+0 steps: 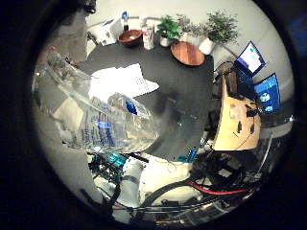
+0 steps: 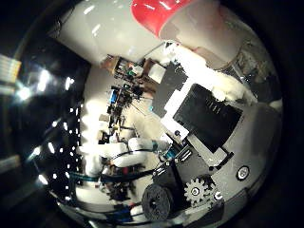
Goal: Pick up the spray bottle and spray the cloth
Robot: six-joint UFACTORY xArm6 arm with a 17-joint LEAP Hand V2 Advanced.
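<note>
Spray bottle (image 1: 108,122): clear plastic, close against the palm, lifted above the dark table (image 1: 187,96); red trigger head (image 2: 159,13) at the thumb-side view's top. Likely light, thin-walled, slippery; best held at the neck. Hand (image 2: 204,118): apparently wrapped about the bottle. White cloth (image 1: 122,82) on the table below; bowl (image 1: 130,37) and plants (image 1: 169,28) well clear.

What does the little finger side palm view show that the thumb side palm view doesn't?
Only the little finger side: the clear spray bottle body close to the palm, above a dark round table with the white cloth, a brown bowl, a wooden plate and potted plants.
Only the thumb side: the bottle's red and white spray head and the hand, curled beside it.
Both: parts of the same bottle, plus the room's light floor.
</note>
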